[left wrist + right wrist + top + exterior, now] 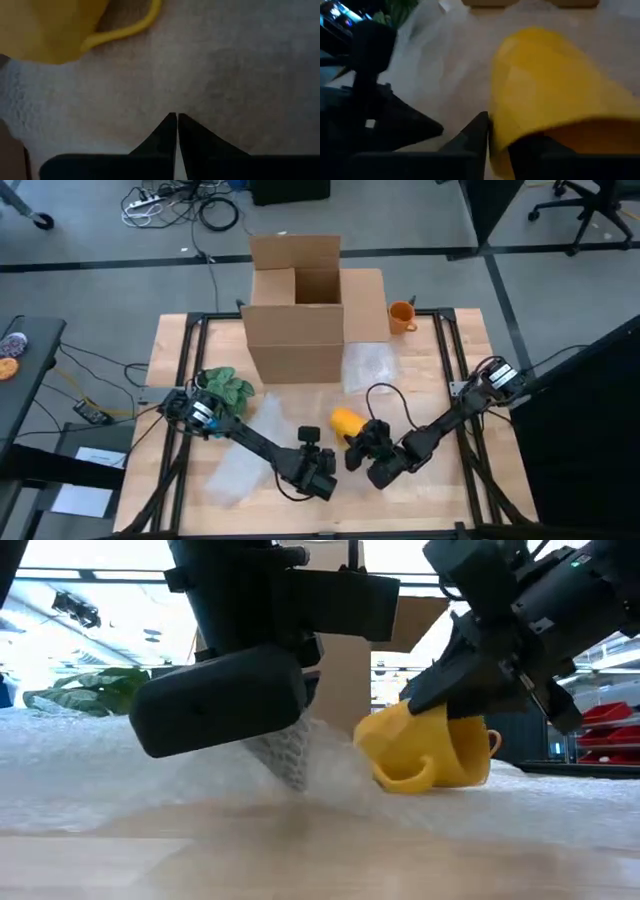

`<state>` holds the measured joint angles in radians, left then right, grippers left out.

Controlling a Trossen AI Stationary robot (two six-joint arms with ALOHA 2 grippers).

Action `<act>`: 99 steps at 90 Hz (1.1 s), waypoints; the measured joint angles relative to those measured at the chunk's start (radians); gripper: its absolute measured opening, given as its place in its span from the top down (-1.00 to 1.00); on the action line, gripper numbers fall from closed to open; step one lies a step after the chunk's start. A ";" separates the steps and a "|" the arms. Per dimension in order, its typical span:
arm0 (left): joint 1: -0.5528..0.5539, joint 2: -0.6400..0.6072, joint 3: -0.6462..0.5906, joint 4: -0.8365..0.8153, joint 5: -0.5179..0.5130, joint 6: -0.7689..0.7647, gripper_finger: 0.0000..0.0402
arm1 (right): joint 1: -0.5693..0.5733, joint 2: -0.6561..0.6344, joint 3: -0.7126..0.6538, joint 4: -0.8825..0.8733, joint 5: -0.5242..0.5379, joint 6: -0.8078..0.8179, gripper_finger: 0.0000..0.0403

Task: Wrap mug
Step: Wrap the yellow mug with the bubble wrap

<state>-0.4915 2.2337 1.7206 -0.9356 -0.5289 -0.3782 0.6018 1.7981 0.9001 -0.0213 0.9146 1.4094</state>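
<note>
A yellow mug [343, 419] lies tipped on its side on a sheet of bubble wrap [238, 465] near the table's middle, handle [408, 776] low against the wrap. My right gripper [496, 136] is shut on the mug's rim. Just left of the mug, my left gripper [176, 119] points down, shut on the wrap. In the low view the wrap [290, 758] rises in a small peak to the left fingers. My left gripper pinches a raised tuft of the bubble wrap [175, 111] between its two fingertips, coming from above and pointing down. The rest of the sheet lies slack on the table. One layer or several, I cannot tell. My right gripper grips the mug's rim [506, 141] with one finger [477, 131] outside the wall and the other inside the opening. It comes slanting down from the table's right side. The mug [432, 745] is tilted, its lower side and handle on the wrap.
An open cardboard box [298, 310] stands at the far middle, an orange mug [401, 316] to its right. Another piece of bubble wrap [370, 366] lies in front of the box. A green plant [226, 386] sits at the left.
</note>
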 joint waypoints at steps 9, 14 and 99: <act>-0.002 0.000 0.000 0.000 0.000 0.000 0.99 | -0.008 0.000 0.000 -0.002 -0.027 -0.012 0.63; -0.005 0.000 0.000 -0.004 0.000 -0.001 0.99 | -0.009 -0.005 0.000 -0.004 -0.045 -0.037 0.59; -0.005 -0.003 0.245 -0.147 -0.057 0.139 0.99 | 0.254 -0.422 0.000 -0.860 -0.340 0.159 0.64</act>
<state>-0.4962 2.2302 1.9654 -1.0828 -0.5861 -0.2396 0.8555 1.3760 0.8996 -0.8809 0.5745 1.5687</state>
